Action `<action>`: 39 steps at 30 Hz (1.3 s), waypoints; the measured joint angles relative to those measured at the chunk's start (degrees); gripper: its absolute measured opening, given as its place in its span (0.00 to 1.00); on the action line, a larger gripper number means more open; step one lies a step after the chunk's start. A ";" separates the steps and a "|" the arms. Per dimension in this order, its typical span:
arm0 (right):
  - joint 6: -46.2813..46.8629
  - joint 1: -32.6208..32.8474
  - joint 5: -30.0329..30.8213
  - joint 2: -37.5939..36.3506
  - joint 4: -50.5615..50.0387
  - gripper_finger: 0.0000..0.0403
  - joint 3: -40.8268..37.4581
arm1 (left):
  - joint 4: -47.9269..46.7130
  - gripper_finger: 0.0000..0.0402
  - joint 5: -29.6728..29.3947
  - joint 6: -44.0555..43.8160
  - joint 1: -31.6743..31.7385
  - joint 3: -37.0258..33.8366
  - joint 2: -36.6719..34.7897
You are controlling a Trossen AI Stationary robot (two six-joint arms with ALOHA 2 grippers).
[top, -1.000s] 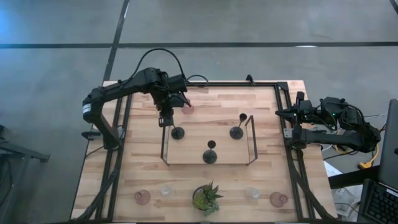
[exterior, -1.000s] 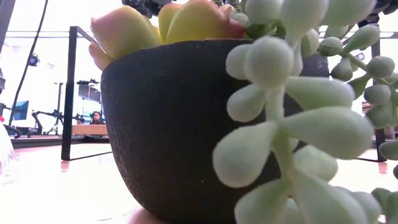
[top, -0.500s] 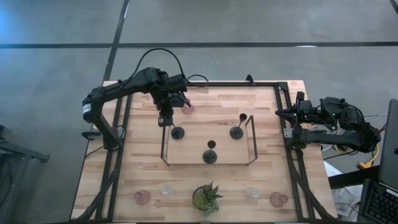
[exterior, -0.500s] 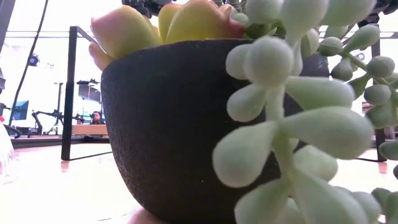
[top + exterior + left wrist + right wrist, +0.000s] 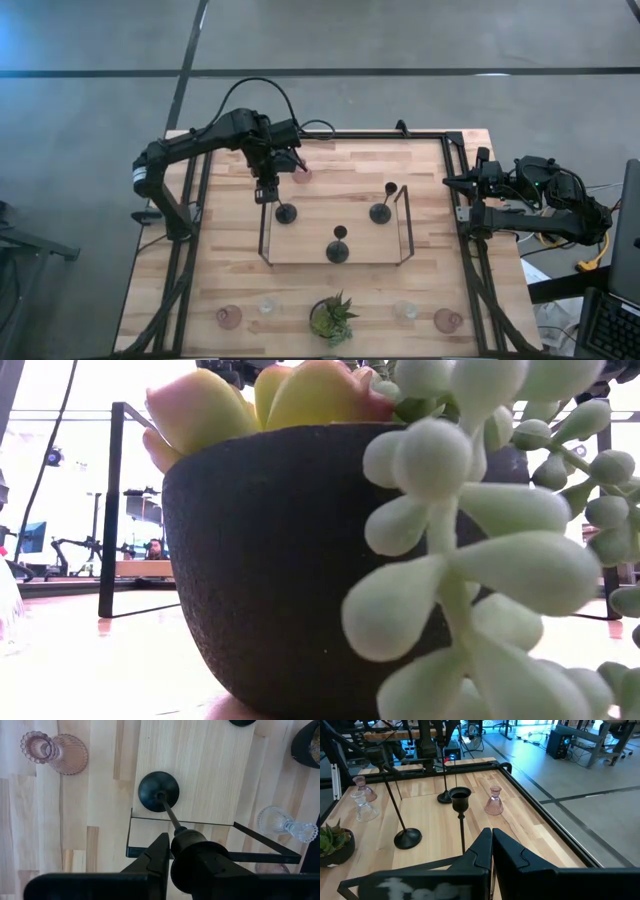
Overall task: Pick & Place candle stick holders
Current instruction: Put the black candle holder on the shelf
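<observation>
Only the left fingers have moved since the earlier frames, opening slightly: arms, holders and tray sit exactly as before. No writing or label can be read anywhere.

Left end effector (image 5: 264, 191) hangs over the upper left corner of the tray (image 5: 300, 250), its fingers on the cup at the top of a black holder (image 5: 286, 212), whose round base rests on the tray's pale wood near the left rim. In the left wrist view the thin stem rises from the glossy disc base (image 5: 158, 791) straight into the fingers (image 5: 161, 851).

Two more black holders stand on the tray, one at centre bottom (image 5: 338, 249) and one near the right rim (image 5: 381, 210). A ribbed pink glass holder (image 5: 301, 173) sits on the bench (image 5: 430, 250) just right of the left end effector, outside the tray.

Along the bottom edge of the high view, left to right: a pink holder (image 5: 229, 317), a clear glass holder (image 5: 267, 307), the potted plant (image 5: 332, 318), another clear holder (image 5: 405, 310) and another pink holder (image 5: 447, 321).

Right end effector (image 5: 462, 181) waits at the right edge of the bench, fingers pressed together as its wrist view shows (image 5: 490, 851).

The low view is almost filled by the plant's dark rough pot (image 5: 270, 560) and its plump bead-like leaves.
</observation>
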 joint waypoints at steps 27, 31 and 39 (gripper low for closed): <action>0.00 -0.01 -0.01 0.00 0.01 0.02 0.00 | 0.87 0.30 0.00 0.13 -0.04 1.84 0.02; 0.00 0.00 0.00 0.00 -0.01 0.02 0.00 | 0.83 0.30 0.02 -0.21 -0.04 1.84 0.02; 0.01 -0.01 0.02 0.00 0.01 0.02 0.00 | -0.02 0.29 1.33 -1.77 -0.04 4.54 0.02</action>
